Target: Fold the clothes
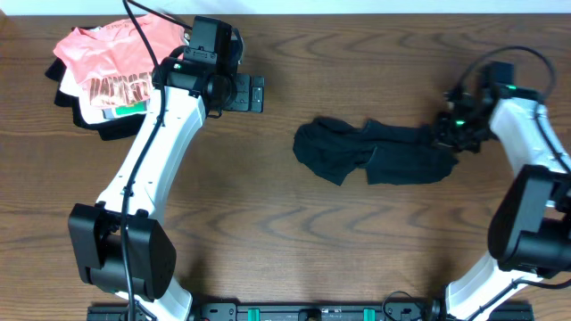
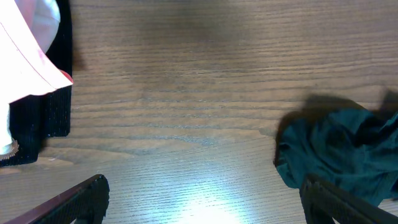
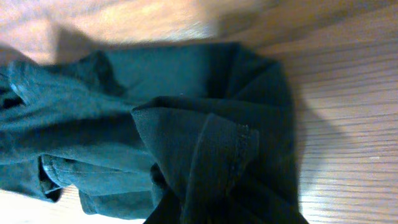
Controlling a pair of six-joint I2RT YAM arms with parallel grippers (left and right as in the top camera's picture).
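Observation:
The black garment [image 1: 375, 152] lies crumpled and stretched sideways on the table, right of centre. My right gripper [image 1: 444, 132] is at its right end. In the right wrist view the dark fabric [image 3: 186, 124] bunches up into the jaws at the bottom edge and hides the fingers, so the gripper looks shut on it. My left gripper [image 1: 246, 93] is open and empty over bare wood, left of and behind the garment. In the left wrist view its fingers [image 2: 204, 184] are wide apart and the garment's left end [image 2: 348, 149] lies by the right finger.
A pile of clothes sits at the back left corner: a salmon-pink shirt [image 1: 111, 53] on top, a white folded garment with a green mark [image 1: 125, 109] and dark cloth beneath [image 2: 53, 112]. The wooden table [image 1: 294, 241] spreads between the two arms.

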